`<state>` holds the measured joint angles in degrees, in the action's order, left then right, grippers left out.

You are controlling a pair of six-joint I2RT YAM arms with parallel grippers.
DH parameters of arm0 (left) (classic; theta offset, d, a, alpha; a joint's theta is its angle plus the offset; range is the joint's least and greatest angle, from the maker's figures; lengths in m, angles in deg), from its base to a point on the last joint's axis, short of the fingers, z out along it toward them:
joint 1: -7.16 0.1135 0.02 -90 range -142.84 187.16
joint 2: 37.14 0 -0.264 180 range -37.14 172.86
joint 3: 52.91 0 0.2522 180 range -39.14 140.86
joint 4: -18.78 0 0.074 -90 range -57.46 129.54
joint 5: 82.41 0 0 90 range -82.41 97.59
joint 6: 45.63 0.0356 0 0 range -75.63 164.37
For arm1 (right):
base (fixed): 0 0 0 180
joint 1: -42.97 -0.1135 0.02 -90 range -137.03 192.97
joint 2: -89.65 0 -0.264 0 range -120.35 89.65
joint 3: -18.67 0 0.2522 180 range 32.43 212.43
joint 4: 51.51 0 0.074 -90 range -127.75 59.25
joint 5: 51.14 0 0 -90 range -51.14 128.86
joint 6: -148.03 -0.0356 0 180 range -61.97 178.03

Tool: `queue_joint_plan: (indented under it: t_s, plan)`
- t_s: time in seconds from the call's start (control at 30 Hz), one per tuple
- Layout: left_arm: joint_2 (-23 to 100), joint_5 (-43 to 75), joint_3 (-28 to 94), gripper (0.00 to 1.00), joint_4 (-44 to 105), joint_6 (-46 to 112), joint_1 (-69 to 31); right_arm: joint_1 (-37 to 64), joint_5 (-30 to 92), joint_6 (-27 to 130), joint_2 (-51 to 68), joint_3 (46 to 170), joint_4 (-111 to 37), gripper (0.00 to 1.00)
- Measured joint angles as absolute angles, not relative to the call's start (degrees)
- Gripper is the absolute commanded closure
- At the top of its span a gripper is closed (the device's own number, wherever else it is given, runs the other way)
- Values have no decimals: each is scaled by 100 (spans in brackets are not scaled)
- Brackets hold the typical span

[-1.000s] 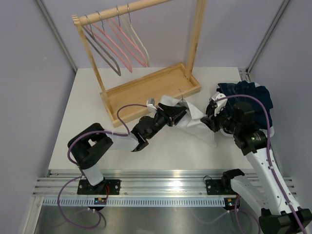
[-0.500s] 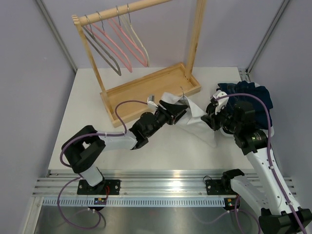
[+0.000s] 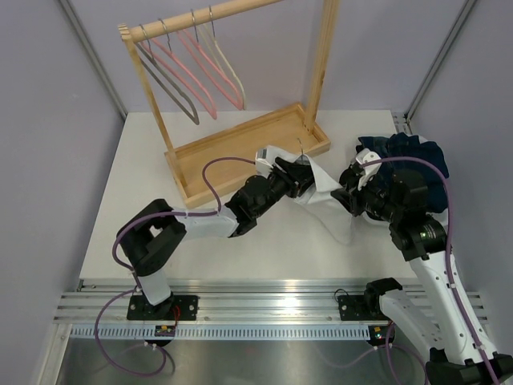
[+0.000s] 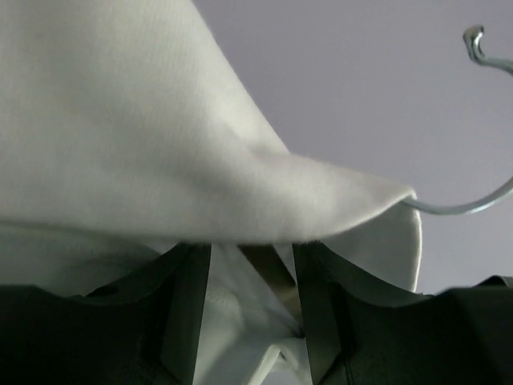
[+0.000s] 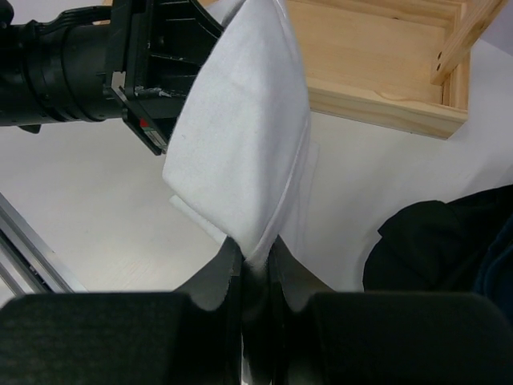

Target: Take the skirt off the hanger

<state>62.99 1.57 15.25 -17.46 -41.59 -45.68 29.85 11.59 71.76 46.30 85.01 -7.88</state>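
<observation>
Right of centre in the overhead view, the white skirt (image 3: 327,196) is held up between both arms, just in front of the wooden rack's tray (image 3: 232,152). The left gripper (image 3: 298,175) is still part open at its top end, where the wire hanger hook (image 4: 473,204) pokes out. The right gripper (image 5: 255,255) pinches the opposite edge tight, beside a dark garment (image 3: 417,156).

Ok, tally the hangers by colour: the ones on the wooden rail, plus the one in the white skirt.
Grey hanger on the wooden rail: 1
Pink hangers on the rail: 2
Cream hanger on the rail: 1
Hanger in the white skirt, only its metal hook showing: 1
Total: 5
</observation>
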Motion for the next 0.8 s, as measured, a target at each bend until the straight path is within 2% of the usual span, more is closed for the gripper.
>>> queue_joint_plan:
  t_s: [0.37,0.5,0.6,0.63,0.7,0.77,0.8]
  plan:
    - [6441,203,1702,58,-1691,-4165,-4576,2982,1209,7312,4850,8252,-790,100]
    - [6441,214,1684,78,-1715,-4222,-4576,2985,1220,7345,4850,8232,-817,100]
    - [6441,225,1673,89,-1829,-4349,-4561,2985,1207,7377,4855,8133,-832,100]
    - [6441,240,1671,98,-1829,-4349,-4548,2982,1192,7393,4859,8101,-863,100]
    - [6441,273,1656,100,-1807,-4349,-4537,2985,1172,7426,4890,8040,-893,99]
    - [6441,308,1651,100,-1807,-4333,-4533,2985,1148,7482,4946,7991,-900,87]
    - [6441,332,1651,100,-1812,-4305,-4530,2985,1133,7526,4979,7976,-891,64]
